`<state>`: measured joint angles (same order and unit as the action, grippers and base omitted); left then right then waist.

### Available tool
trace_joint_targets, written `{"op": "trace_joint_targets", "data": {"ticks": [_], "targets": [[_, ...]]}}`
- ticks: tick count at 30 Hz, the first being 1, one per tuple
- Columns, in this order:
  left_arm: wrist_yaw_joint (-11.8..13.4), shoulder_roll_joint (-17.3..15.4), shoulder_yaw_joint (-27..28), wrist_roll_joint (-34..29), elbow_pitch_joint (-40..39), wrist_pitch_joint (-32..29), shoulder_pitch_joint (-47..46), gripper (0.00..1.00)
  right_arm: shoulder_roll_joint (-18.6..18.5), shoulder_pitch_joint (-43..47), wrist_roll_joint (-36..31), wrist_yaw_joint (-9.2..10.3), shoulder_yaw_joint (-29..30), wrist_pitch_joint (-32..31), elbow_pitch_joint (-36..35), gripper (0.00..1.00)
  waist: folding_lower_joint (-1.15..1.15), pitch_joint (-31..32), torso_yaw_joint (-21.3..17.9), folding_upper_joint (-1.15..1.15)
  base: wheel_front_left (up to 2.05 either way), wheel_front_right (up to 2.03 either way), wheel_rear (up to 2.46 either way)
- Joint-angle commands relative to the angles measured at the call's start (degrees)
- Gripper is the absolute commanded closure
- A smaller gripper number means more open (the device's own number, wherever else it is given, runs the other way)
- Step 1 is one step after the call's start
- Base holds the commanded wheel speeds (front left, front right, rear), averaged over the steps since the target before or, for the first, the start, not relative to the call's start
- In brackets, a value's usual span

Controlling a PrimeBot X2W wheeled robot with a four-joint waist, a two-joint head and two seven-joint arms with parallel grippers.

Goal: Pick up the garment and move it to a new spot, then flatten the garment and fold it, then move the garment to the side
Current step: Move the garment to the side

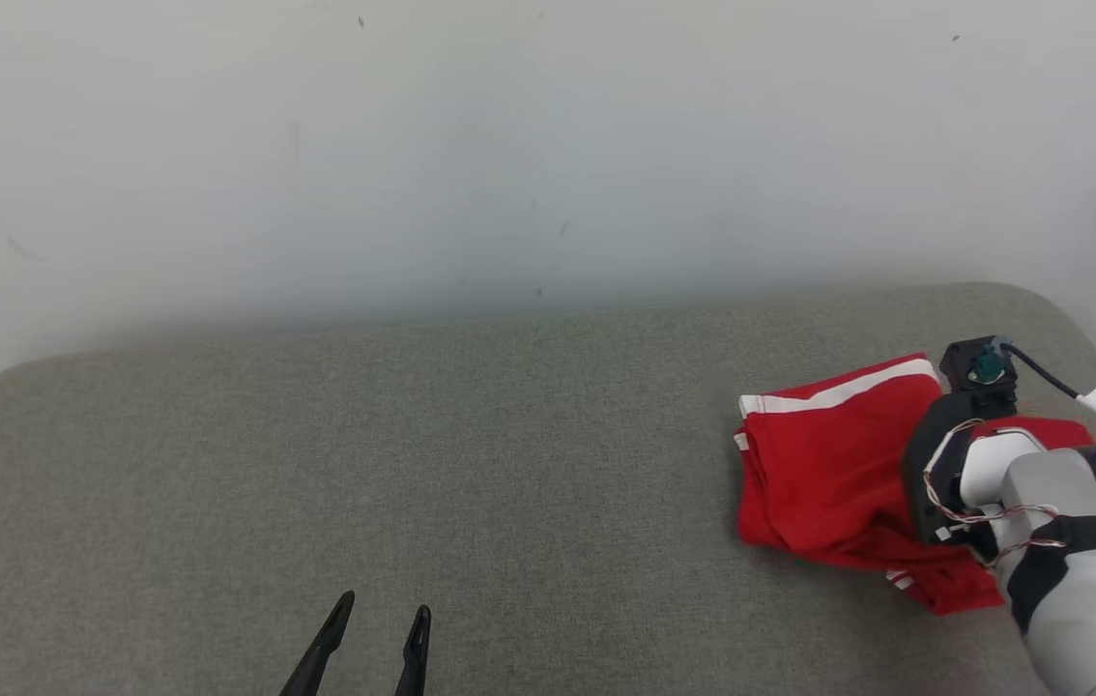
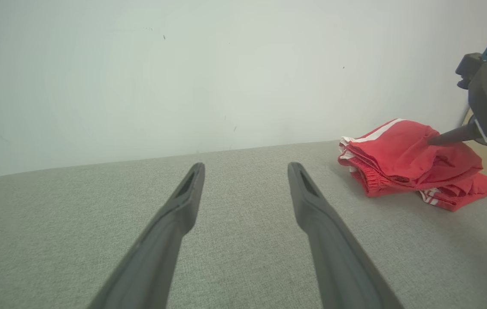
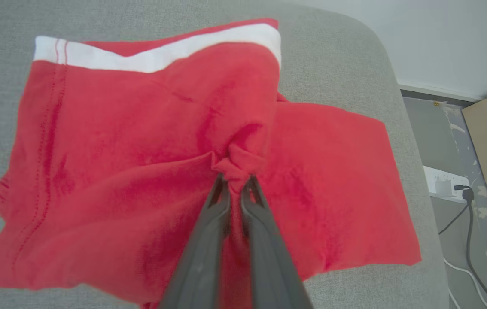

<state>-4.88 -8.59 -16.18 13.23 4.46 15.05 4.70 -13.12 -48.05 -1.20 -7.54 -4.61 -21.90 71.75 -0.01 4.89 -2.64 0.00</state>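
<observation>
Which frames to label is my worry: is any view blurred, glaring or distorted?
Head view: soft even light, no glare; the grey padded surface fades hazily into the wall at its far edge, and the red shorts are sharp. Left wrist view: wide-angle stretch makes the open left tool loom large. Right wrist view: fabric crisp where the right tool pinches it; its fingers soften toward the bottom edge.

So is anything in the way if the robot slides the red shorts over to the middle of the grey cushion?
Nothing visible is. The right pincer is shut on the red shorts, and the grey cushion beside them lies bare. The open left pincer sits near the front edge, apart.
</observation>
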Motion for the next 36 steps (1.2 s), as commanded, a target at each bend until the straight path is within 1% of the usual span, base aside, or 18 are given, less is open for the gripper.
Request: {"op": "trace_joint_targets", "data": {"ticks": [1,5,11,15,18,19,20,21,27,32,36], "targets": [[-0.1,0.1,0.2,-0.4,-0.2,0.2,0.6,0.0,-1.3,1.0,0.9,0.14,-0.8,-0.6,-0.7,1.0,0.01,-0.1,-0.1,0.0,0.0,0.0,0.0],[-0.3,0.4,0.2,-0.8,-0.4,0.2,0.7,0.0,-4.0,2.5,4.1,0.14,-4.0,-2.7,-4.5,1.0,0.01,-0.3,-0.1,0.0,0.0,0.0,0.0],[-0.4,0.7,-0.1,-1.3,-0.5,0.2,0.6,0.0,-10.9,7.1,8.1,0.15,-7.9,-5.9,-13.6,1.0,0.01,-0.8,0.0,0.0,0.0,0.0,0.0],[-0.4,0.5,-0.1,-1.4,-0.5,0.2,0.2,0.0,-15.1,10.6,9.1,0.15,-8.2,-7.5,-19.9,1.0,0.01,-1.1,0.3,0.0,0.0,0.0,0.0],[-0.4,0.3,-0.1,-1.5,-0.5,0.2,-0.1,0.0,-17.3,13.1,8.0,0.15,-6.8,-8.2,-24.0,1.0,0.01,-1.4,0.5,0.0,0.0,0.0,0.0],[-0.4,0.3,-0.1,-1.5,-0.5,0.2,-0.2,0.0,-17.6,13.9,7.5,0.15,-6.2,-8.4,-25.1,0.98,0.01,-1.5,0.6,0.0,0.0,0.0,0.0],[-0.4,0.2,-0.1,-1.6,-0.6,0.2,-0.3,0.0,-17.9,14.6,6.8,0.15,-5.2,-8.2,-26.2,0.56,0.01,-1.6,0.6,0.0,0.0,0.0,0.0],[-0.5,0.2,-0.2,-1.6,-0.6,0.2,-0.4,0.0,-18.0,15.2,6.0,0.15,-4.1,-7.5,-27.3,0.0,0.01,-1.7,0.7,0.0,0.0,0.0,0.0],[-0.4,0.0,-0.6,-1.7,-0.3,0.2,-1.1,0.0,-16.5,18.9,0.7,0.15,2.2,-6.2,-32.2,0.0,0.01,-2.2,1.5,0.0,0.0,0.0,0.0],[-0.3,-0.3,-0.6,-1.7,-0.2,0.2,-1.1,0.0,-15.3,20.7,-2.1,0.15,5.1,-4.5,-35.5,0.0,0.01,-2.3,2.0,0.0,0.0,0.0,0.0],[0.5,-0.3,0.0,-1.9,-0.7,0.2,-1.4,0.0,-13.9,21.5,-2.8,0.15,6.8,-0.9,-38.5,0.0,0.01,-2.4,2.2,0.0,0.0,0.0,0.0]]}}
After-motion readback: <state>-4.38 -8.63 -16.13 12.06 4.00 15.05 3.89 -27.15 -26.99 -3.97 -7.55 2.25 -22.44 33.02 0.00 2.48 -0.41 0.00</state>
